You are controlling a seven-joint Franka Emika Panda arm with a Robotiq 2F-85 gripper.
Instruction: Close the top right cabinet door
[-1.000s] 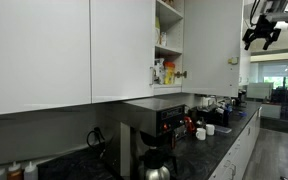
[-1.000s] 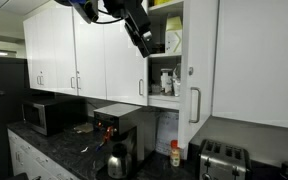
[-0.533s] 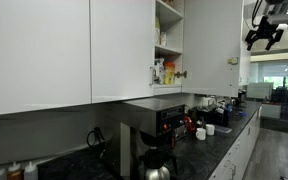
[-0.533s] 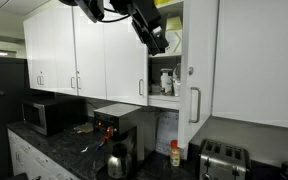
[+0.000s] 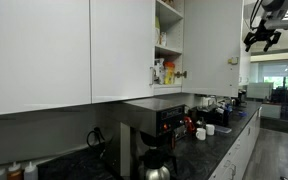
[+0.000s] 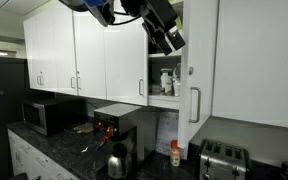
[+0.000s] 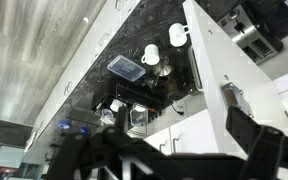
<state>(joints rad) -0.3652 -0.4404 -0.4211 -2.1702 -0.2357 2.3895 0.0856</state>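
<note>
Nearest: gripper [image 6: 169,44] up high by the open cupboard, fingers parted, nothing held. Contact with the panel: cannot tell.

Just beyond: top right cabinet door [image 6: 201,60] standing open, off its frame, silver handle [image 6: 191,105] along one long edge.

Behind: shelves [image 6: 165,62] exposed, bottles [image 6: 165,82] on the lower one.

Risks, as judged:
- sliding off the glossy face if pushed obliquely
- snagging a finger on the handle
- slamming if pushed too fast, jolting the bottles

A coffee maker [image 6: 115,128], toaster [image 6: 222,158] and microwave [image 6: 45,116] line the dark counter [image 6: 56,145].
</note>
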